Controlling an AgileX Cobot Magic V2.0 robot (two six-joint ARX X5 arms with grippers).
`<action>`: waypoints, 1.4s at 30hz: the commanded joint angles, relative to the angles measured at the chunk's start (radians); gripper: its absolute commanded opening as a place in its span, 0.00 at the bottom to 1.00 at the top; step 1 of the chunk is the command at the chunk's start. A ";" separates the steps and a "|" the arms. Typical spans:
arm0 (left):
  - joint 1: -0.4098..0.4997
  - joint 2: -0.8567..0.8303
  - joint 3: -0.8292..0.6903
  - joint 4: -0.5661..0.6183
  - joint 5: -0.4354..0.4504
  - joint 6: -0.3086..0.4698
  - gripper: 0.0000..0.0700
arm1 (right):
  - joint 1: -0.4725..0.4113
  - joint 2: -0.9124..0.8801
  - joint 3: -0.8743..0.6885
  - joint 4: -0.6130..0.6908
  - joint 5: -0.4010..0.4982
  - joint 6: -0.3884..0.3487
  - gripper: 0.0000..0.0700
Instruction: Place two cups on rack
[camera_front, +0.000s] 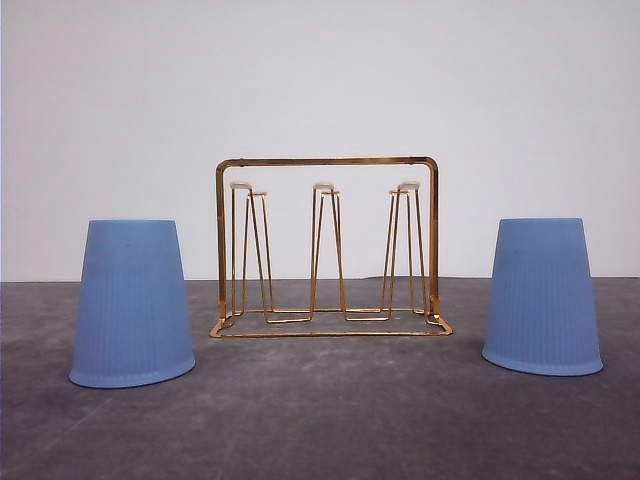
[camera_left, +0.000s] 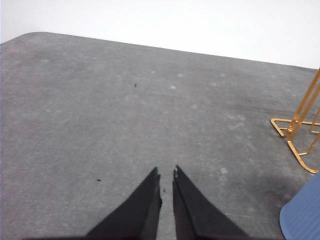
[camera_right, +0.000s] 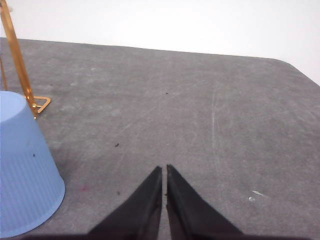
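Cups, two ribbed light-blue plastic tumblers, are standing rim-down flanking the gold wire rack, each lying inboard of its nearly closed, empty pincer hovering over grey surface, seemingly awaiting pickup.

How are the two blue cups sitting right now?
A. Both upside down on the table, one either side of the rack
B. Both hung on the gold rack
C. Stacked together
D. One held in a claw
A: the left cup and right cup stand mouth-down on the table, flanking the rack, whose prongs are bare.
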 joint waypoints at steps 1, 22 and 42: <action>0.001 -0.001 -0.016 -0.003 -0.003 -0.001 0.04 | 0.000 -0.001 -0.004 0.014 0.001 0.012 0.02; 0.000 0.244 0.339 -0.119 0.000 -0.281 0.01 | 0.016 0.265 0.303 -0.037 -0.137 0.320 0.01; -0.098 0.882 0.802 -0.404 0.301 0.084 0.04 | 0.128 0.869 0.719 -0.399 -0.233 0.015 0.01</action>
